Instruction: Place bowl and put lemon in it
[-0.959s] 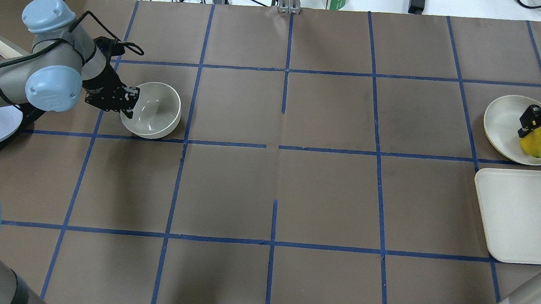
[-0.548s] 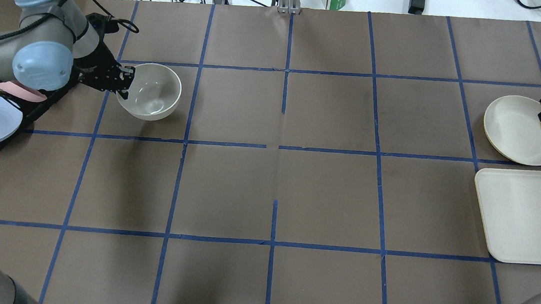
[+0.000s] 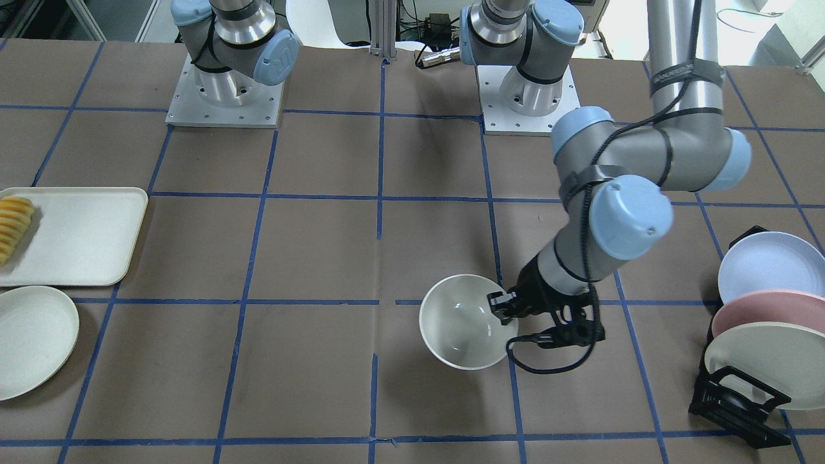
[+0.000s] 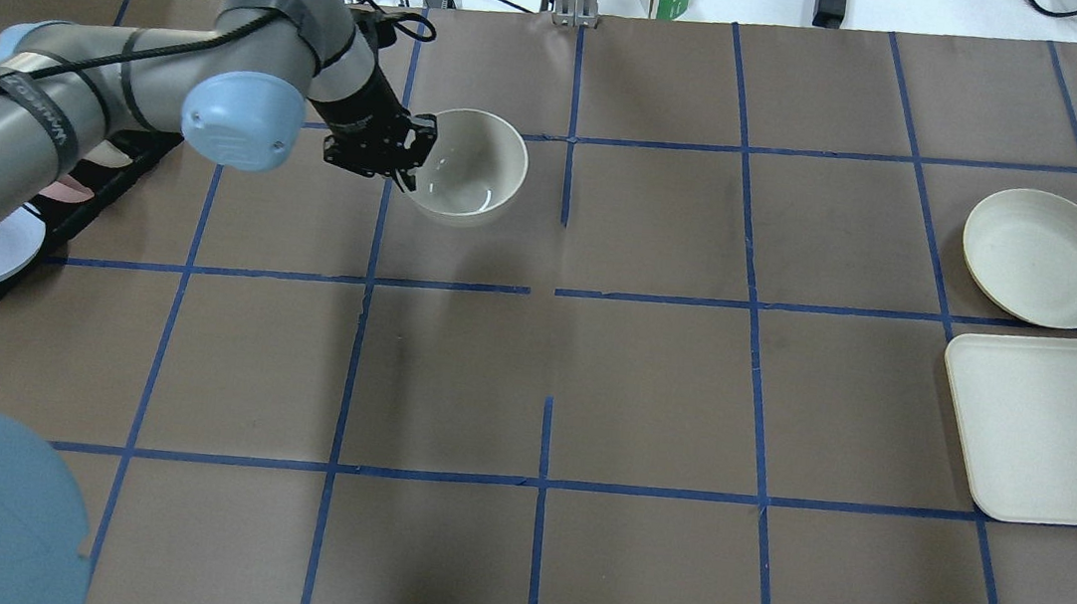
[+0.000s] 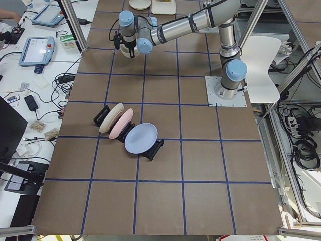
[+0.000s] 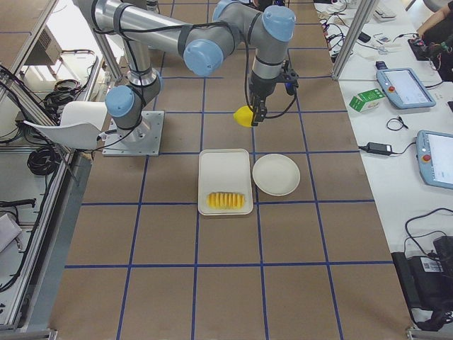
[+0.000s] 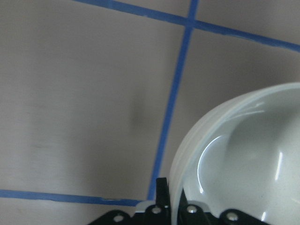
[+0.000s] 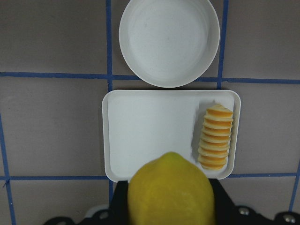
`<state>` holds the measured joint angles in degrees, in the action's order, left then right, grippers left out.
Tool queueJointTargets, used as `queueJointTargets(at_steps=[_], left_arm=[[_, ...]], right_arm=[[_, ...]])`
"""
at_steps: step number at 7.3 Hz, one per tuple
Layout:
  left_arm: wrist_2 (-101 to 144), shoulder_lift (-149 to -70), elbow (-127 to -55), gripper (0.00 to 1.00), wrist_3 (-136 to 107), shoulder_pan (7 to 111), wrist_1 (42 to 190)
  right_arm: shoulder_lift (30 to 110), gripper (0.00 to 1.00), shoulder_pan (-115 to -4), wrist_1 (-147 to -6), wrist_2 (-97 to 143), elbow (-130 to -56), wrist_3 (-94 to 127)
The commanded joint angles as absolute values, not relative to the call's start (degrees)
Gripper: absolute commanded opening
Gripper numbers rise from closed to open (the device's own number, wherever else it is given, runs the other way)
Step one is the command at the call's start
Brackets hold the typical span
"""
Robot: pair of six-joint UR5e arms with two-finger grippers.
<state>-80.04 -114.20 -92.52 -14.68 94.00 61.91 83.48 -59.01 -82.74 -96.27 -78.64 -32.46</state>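
– Left gripper (image 4: 411,151), what is it doing?

– It is pinching the rim of the bowl (image 4: 473,167), with one finger sitting inside the wall and the other outside. The jaws are closing down to the thickness of that wall. In the overhead view the bowl is sitting in the upper middle of the frame, just left of the central blue tape line, and the gripper is reaching in from its left edge.

– Is the bowl resting on the table (image 4: 649,394)?

– No, it is held up clear of the table. In the front-facing view it is showing at lower centre, its mouth opening upward with a slight tilt, and the fingers are gripping its right-hand rim. The left wrist view is showing the glossy inside filling the lower right corner.

– And the right gripper (image 6: 255,112)?

– It is clamping the lemon (image 8: 171,190) between its fingers. In the right wrist view the lemon is filling the bottom centre of the frame, with black gripper parts showing on either side of it.

– Where is the lemon hanging?

– Up in the air. In the right side view it is showing at upper centre, above the tray (image 8: 150,131) in the picture. In the wrist view the tray is lying far beneath the lemon, with the sliced orange food (image 8: 215,137) lining its right side and the round plate (image 8: 168,42) lying just beyond it at the top.

– How far is the lemon from the bowl?

– Well apart.
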Motion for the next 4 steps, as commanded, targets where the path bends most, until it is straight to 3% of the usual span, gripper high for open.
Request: queueJointTargets(at_steps=[1, 4], left_arm=[[-80.0, -115.0, -95.4, 0.00, -19.4, 100.9, 57.8], [-77.9, -117.4, -100.5, 0.00, -22.6, 101.4, 49.5]], right_arm=[[84.5, 0.05, -65.3, -81.2, -96.0, -80.7, -24.4], [86.5, 0.05, -81.5, -81.8, -95.3, -81.1, -7.2]])
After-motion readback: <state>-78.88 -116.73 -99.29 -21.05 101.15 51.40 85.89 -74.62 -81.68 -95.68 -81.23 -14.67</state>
